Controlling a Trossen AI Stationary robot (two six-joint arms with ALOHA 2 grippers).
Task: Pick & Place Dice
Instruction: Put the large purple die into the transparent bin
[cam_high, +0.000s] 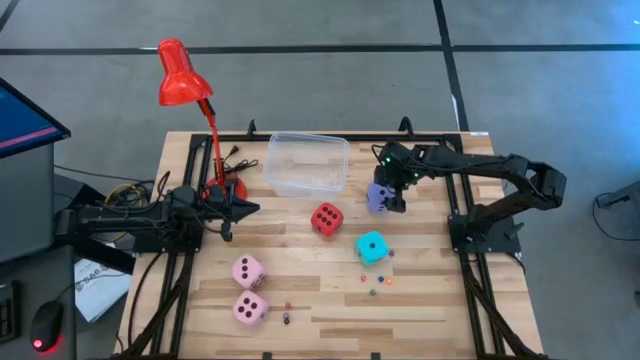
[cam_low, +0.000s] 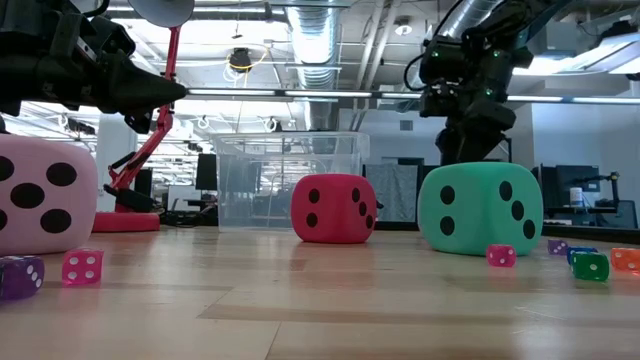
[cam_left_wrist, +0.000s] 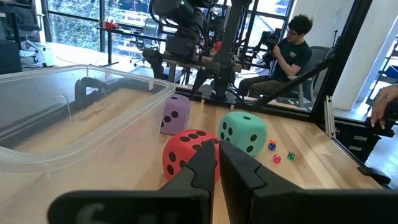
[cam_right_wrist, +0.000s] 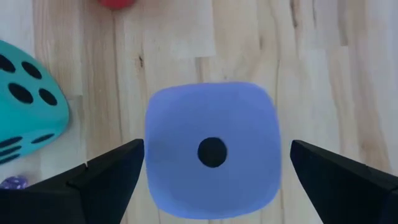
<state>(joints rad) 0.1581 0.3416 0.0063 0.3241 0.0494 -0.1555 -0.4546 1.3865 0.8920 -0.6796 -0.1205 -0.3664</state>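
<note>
Wooden counter (cam_high: 330, 300) carries a clear plastic bin (cam_high: 307, 164) near its far edge, and I see nothing inside it. My right gripper (cam_high: 385, 196) reaches in over the lavender die (cam_high: 377, 198), fingers (cam_right_wrist: 106, 177) spread wide, one on each side of it and not touching. My left gripper (cam_high: 240, 209) waits by the red lamp (cam_high: 184, 75), fingers pressed together on nothing. Red die (cam_high: 326, 218), cyan die (cam_high: 372, 246) and two pink dice (cam_high: 249, 288) lie apart on the boards.
</note>
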